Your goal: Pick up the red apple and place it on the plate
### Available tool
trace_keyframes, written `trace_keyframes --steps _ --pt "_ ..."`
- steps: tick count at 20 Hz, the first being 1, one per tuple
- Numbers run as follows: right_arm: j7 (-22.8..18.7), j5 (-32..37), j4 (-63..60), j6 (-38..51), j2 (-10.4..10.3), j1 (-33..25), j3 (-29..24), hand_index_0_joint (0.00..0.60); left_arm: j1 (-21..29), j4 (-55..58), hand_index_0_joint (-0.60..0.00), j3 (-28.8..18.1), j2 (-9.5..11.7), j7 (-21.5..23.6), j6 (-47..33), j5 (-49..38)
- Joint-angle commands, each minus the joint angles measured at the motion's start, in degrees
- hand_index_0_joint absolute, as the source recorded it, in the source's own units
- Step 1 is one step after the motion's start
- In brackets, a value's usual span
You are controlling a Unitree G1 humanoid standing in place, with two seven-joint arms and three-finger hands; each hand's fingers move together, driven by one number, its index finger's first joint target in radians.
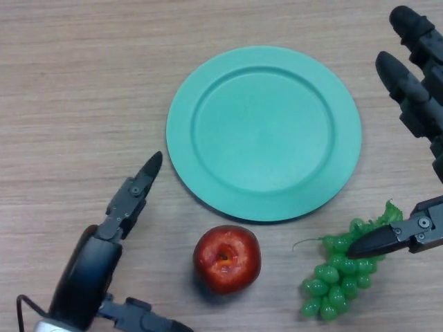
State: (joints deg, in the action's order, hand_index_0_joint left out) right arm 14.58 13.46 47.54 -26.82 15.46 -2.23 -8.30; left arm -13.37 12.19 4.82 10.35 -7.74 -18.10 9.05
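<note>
Left robot hand (pixel 104 235) flanks apple (pixel 227 258) (grapes (pixel 339 277) opposite).

The plate (pixel 264 133) lies mid-table (pixel 69 104). The apple (pixel 227 259) sits just before its near rim, apart from it. The grapes (pixel 342 273) lie right of the apple; the right hand (pixel 415 232) is well above them. The left hand (pixel 118 221) is left of the apple.

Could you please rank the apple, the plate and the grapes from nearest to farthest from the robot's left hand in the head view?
From the left hand, at lower left:
1. Red apple, just to the hand's right, near the front edge.
2. Green plate, up and to the right, mid-table.
3. Green grapes, far right, under the right hand.
</note>
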Motion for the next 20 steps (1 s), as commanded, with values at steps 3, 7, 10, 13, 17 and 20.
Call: trace_keyframes --steps 3,7,10,13,17,20 --pt "-0.94 2.86 3.98 8.12 1.19 -0.55 -3.7 0.0 2.36 -1.07 0.0 5.07 1.63 3.9 -8.07 5.71" --pt "-0.88 2.97 4.16 8.28 1.3 -0.04 -4.47 0.0 3.52 -3.74 0.0 8.73 1.37 4.78 -8.44 7.63" --pt "-0.63 3.08 4.64 8.0 1.24 0.28 -4.97 0.0 3.14 -3.79 -0.1 10.1 1.34 5.57 -8.6 8.51" --pt "-0.43 2.89 5.47 7.86 0.95 1.06 -4.97 0.0 1.98 -3.23 -0.449 11.59 1.88 6.35 -10.29 9.6" --pt "-0.18 4.19 6.8 7.41 0.75 1.91 -5.89 0.0 1.65 -3.17 -0.6 14.05 2.04 7.68 -5.72 16.53" --pt "-0.5 3.74 7.7 6.91 0.61 2.14 -5.64 0.0 0.45 1.98 -0.6 13.97 2.69 7.37 -0.77 14.9"
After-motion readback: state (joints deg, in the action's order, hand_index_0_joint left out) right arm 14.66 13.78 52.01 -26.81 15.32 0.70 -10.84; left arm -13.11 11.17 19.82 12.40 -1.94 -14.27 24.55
